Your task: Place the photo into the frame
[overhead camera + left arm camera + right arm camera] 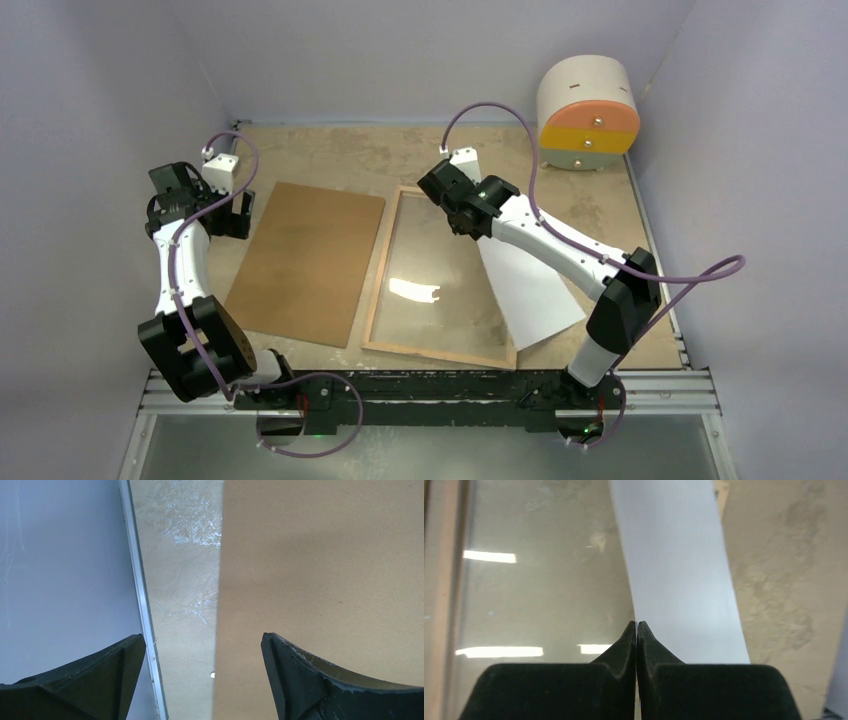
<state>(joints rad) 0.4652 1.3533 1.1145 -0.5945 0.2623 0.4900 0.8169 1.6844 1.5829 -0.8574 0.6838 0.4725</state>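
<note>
Mottled beige worktop (420,150), walled in pale lilac, carrying all the pieces. Lying flat to the left of the right jaws, wood-coloured rear face up: the frame (444,580), with its glass pane (539,595) catching lamp glare. Stretching straight ahead of those jaws, blank white back up and crossing the frame's right side: the photo (679,580). Right jaws pressing together at the sheet's near left edge, not showing whether nipping it or merely touching it. Left jaws standing spread wide and empty, hovering over the left edge of the brown hardboard sheet (320,570). Probably bringing the photo onto the glass; next, needing to carry it leftward and square it inside the rails.
</note>
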